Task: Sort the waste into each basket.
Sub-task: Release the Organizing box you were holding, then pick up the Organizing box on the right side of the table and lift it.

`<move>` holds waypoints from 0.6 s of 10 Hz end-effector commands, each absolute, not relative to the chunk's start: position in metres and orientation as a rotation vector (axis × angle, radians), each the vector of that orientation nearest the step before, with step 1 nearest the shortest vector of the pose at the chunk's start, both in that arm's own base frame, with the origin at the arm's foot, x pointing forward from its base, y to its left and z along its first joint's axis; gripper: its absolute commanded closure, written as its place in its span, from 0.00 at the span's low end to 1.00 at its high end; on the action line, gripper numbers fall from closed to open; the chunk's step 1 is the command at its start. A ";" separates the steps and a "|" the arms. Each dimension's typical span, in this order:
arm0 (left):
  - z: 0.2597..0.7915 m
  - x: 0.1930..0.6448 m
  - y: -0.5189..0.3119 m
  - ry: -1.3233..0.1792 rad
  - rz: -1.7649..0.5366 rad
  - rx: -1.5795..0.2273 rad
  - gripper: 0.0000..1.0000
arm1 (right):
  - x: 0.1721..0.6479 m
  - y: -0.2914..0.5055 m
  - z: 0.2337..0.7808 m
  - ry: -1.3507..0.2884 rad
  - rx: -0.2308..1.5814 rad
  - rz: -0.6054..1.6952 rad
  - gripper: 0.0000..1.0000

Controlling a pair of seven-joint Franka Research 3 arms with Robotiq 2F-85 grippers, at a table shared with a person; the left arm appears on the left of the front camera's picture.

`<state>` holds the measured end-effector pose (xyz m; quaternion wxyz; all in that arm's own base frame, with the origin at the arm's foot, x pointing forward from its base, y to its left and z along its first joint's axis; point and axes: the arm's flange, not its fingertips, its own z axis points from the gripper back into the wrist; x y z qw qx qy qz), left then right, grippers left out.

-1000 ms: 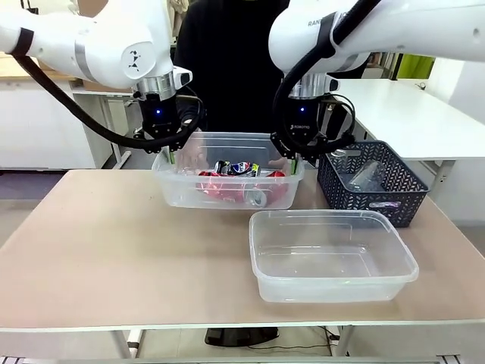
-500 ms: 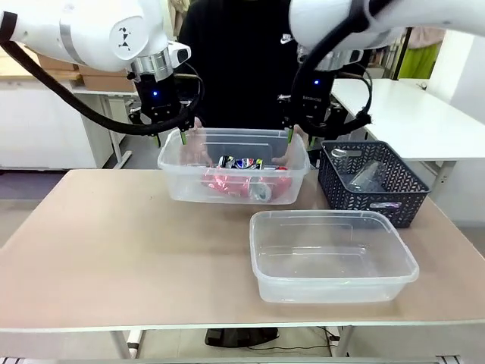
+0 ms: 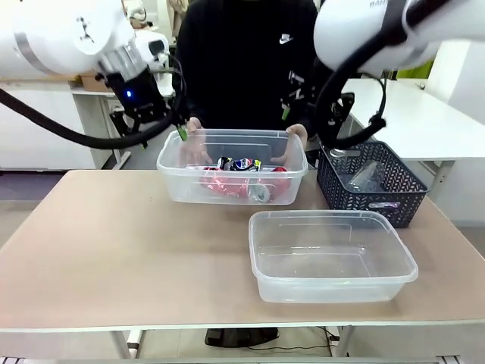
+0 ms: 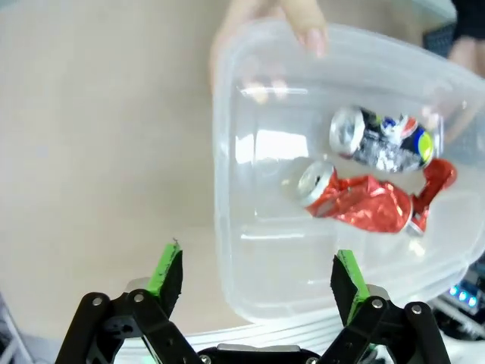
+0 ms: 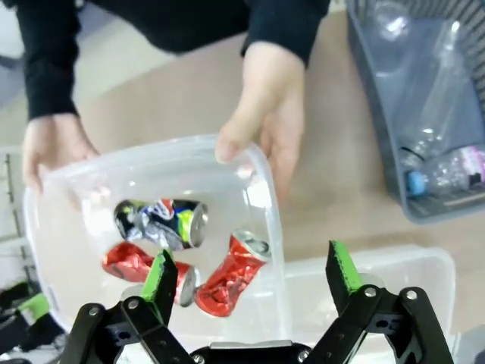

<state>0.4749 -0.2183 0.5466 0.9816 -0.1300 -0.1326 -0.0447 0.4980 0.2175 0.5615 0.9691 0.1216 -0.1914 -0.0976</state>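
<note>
Clear round-cornered tub of crumpled red cans between a person's hands; left gripper and right gripper wide-jawed, empty.

left arm comes in from the left side, wrist tilted so the left gripper points down and toward the middle. jaws spread wide, nothing between the green pads. right arm comes in from the right side, its black wrist section hanging below the white link. right gripper is also spread wide and empty (both pads plain in its wrist view). the two grippers hang in the air, well apart, touching nothing.
</note>
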 end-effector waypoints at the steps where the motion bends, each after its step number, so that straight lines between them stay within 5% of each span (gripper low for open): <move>1: 0.539 0.466 -0.203 -0.243 -0.163 -0.308 0.00 | 0.487 0.210 0.546 -0.360 0.266 -0.063 0.00; 6: 0.547 0.475 -0.218 -0.267 -0.090 -0.262 0.00 | 0.498 0.217 0.562 -0.387 0.246 -0.197 0.00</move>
